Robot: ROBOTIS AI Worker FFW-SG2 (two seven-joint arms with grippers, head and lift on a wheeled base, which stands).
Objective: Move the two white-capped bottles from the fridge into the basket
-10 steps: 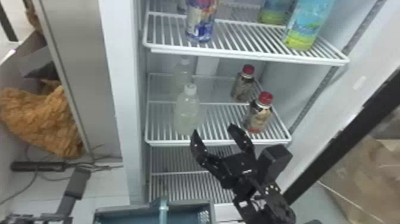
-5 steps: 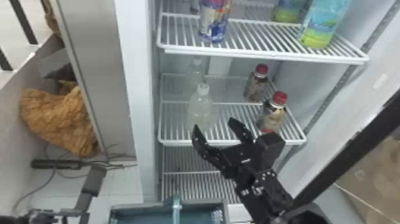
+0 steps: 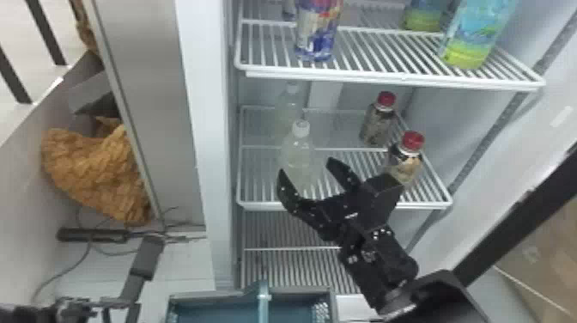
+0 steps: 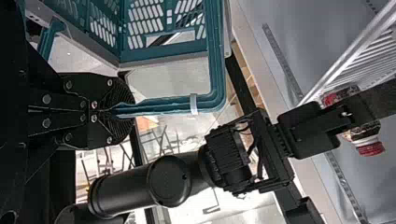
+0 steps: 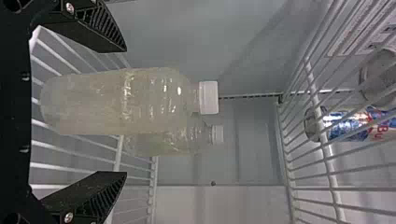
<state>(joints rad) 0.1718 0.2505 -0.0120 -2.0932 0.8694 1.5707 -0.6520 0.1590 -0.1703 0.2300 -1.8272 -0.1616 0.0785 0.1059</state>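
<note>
On a wire shelf (image 3: 257,205) inside the fridge (image 3: 206,129) stand white-capped bottles (image 3: 296,154).

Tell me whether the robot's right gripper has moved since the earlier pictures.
Yes: the right gripper has moved left and farther in, judged against the front edge of the middle shelf.

Labels from my end, wording left untranscribed. Head view, upper shelf (image 3: 386,76): blue, white and red label on the left-hand front bottle (image 3: 317,34); aqua-to-lime label on the right-hand front bottle (image 3: 478,32); similar green on the bottle behind it (image 3: 425,15). Lower down, dark-and-tan labels on the front red-capped bottle (image 3: 405,161) and the rear red-capped bottle (image 3: 378,124). Right wrist view: I get big red lettering on a blue-and-white drink container (image 5: 357,125), plus small dark print on a white sticker (image 5: 362,28) behind shelf wires.
</note>
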